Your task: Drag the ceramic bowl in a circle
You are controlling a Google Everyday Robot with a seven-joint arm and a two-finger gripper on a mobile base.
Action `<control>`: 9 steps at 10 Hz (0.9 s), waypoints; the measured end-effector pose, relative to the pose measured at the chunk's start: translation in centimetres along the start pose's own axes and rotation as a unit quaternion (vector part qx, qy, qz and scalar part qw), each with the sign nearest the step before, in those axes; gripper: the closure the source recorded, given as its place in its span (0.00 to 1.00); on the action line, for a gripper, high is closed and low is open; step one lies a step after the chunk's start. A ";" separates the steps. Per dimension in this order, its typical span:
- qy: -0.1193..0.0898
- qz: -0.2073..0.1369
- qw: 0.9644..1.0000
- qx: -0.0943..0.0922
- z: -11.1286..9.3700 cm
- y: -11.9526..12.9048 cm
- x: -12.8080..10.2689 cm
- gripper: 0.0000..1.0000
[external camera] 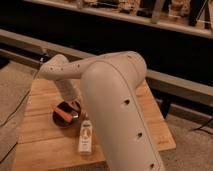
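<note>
Evidently the ceramic bowl [64, 116] is toward 9 o'clock over the wooden table [40, 145], with the gripper [75, 104] at its 1 o'clock rim; its grasp cannot be told. Glossy, rigid and likely chippable, it suits a rim hold. A bottle [85, 138] crowds 5 o'clock; open board lies toward 9 and 12.

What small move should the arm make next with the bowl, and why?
Probably move the bowl in an arc away from the bottle. The gripper is at the bowl's rim, and the bottle lies close beside the bowl.
</note>
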 end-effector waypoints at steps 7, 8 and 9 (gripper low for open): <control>-0.022 -0.070 0.996 -0.057 0.0 9.0 -2.0 1.00; -0.033 -0.057 0.996 -0.061 -0.3 9.0 -3.4 1.00; -0.047 -0.037 0.996 -0.064 -0.8 8.8 -5.6 1.00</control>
